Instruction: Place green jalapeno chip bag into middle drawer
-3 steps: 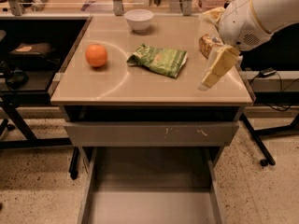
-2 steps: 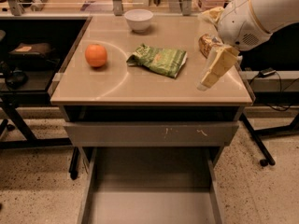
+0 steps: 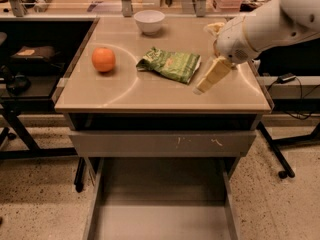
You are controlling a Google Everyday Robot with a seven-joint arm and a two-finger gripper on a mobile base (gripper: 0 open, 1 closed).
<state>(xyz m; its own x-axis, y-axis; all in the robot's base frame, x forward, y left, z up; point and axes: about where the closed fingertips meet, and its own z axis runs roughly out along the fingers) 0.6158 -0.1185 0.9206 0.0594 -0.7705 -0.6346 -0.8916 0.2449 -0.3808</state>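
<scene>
The green jalapeno chip bag point(image 3: 171, 64) lies flat on the tan tabletop point(image 3: 150, 91), right of centre. My gripper point(image 3: 210, 78) hangs on the white arm just right of the bag, slanting down and to the left, its tip a little above the tabletop and apart from the bag. It holds nothing that I can see. The middle drawer point(image 3: 160, 221) is pulled out below the table's front, its bare grey floor showing between thin side walls.
An orange point(image 3: 103, 59) sits on the tabletop left of the bag. A white bowl point(image 3: 149, 21) stands at the back. A shut grey drawer front with white scratches point(image 3: 165, 143) is above the open drawer. Black shelving stands to the left.
My gripper has moved left, closer to the chip bag. The bag, orange and bowl have not moved.
</scene>
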